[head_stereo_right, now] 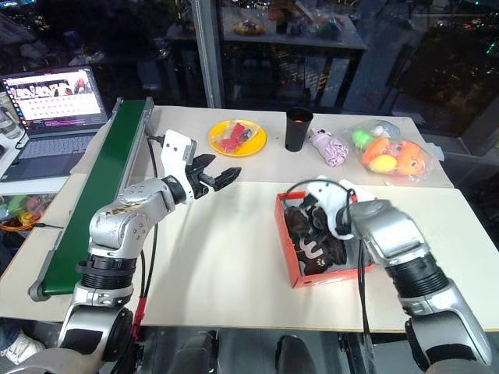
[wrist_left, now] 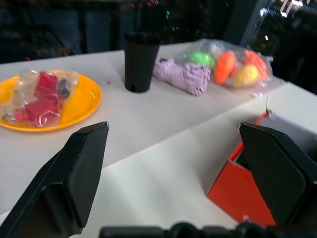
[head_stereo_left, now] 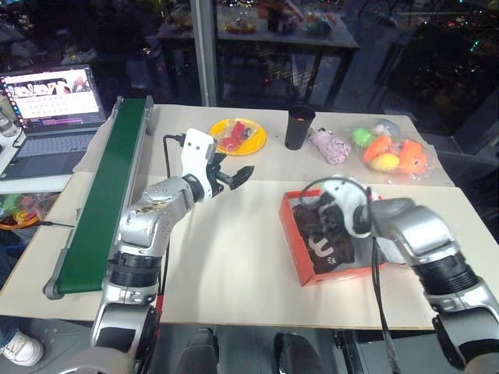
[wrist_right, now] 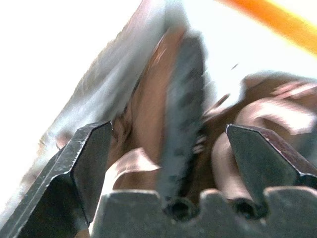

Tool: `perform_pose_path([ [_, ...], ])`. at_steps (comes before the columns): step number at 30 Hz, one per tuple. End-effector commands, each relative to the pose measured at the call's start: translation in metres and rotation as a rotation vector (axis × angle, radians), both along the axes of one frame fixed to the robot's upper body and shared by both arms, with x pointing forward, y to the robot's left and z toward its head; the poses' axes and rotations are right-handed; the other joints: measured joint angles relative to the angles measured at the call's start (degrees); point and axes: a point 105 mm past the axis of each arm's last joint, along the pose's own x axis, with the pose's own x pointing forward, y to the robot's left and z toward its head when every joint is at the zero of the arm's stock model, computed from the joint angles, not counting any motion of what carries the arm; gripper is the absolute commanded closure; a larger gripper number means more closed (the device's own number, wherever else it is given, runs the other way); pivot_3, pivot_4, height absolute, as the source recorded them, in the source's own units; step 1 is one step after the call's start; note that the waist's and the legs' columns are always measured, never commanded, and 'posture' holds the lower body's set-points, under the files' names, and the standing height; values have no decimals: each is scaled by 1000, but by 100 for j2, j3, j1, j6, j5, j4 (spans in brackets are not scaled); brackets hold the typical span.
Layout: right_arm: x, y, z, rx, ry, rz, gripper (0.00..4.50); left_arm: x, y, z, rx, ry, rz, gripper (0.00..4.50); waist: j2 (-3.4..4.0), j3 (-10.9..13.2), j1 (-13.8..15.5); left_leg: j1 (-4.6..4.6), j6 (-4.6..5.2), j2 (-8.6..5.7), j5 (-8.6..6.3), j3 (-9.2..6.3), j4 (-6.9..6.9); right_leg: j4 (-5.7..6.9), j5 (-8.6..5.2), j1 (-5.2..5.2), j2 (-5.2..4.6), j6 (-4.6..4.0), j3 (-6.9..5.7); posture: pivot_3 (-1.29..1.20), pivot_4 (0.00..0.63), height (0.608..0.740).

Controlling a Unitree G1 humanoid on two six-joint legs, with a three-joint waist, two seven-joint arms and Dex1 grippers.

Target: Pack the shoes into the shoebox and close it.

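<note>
- A pale desk [head_stereo_left: 234, 265] stands before dark glass, with another cluttered table beyond it.
- At the far left, an open laptop [head_stereo_left: 53, 101] sits beside a long green conveyor belt [head_stereo_left: 105, 199] that runs from near to far.
- The left end effector [head_stereo_left: 231, 176] hovers over the desk's middle, its black fingers spread wide with nothing between them.
- Far of it lies a yellow plate [head_stereo_left: 238, 136] with wrapped red pieces, then a black cup [head_stereo_left: 299, 127], a pale purple bundle [head_stereo_left: 330, 146] and a clear bag of colourful toys [head_stereo_left: 394, 152].
- The red-orange shoebox [head_stereo_left: 295, 241] lies open on the right half of the desk, well apart from the left end effector.
- The dark brown shoes [head_stereo_left: 323, 234] lie inside the shoebox, pale markings showing.
- The right end effector [wrist_right: 168, 144] hangs just over the shoes in the box; in the right wrist view its fingers stand apart, with a shoe's dark edge between them but not pinched.
</note>
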Motion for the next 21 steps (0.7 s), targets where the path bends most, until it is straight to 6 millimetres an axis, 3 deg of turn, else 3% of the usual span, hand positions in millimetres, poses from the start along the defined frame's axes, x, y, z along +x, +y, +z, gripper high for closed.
perform_pose_path([
  [1,-23,-1,42,65,-41,42,18,-13,-14,9,66,-38,-153,0,1,1,12,0,0,0,0,0,-1,0,3,-1,0,-7,-1,0,150,736],
  [3,-35,-10,51,45,-48,36,18,-20,-21,5,118,-34,-250,0,2,1,27,-1,0,0,0,0,-1,-1,2,0,0,-10,-1,0,150,736],
  [6,-59,-40,61,2,-63,-50,18,-37,-33,-1,222,-24,-452,0,3,2,121,-12,-1,0,0,-1,4,-5,-29,-3,-1,-25,-6,0,150,736],
  [10,-88,-64,52,26,-38,-154,18,-47,-37,-4,280,-11,-591,0,3,2,141,-21,-1,0,-1,0,12,-11,-29,-4,-2,-27,-2,0,150,736],
  [13,-110,-74,35,56,-30,-228,704,-52,-39,-5,312,-3,-673,0,4,2,161,-18,0,0,0,-2,11,-8,-30,0,-2,-26,-4,0,150,736],
  [21,-156,-98,-29,151,70,-512,3488,-38,-38,7,357,-35,-664,0,21,1,149,-12,0,-1,-1,-5,22,-3,-33,7,-1,-19,-1,0,150,736],
])
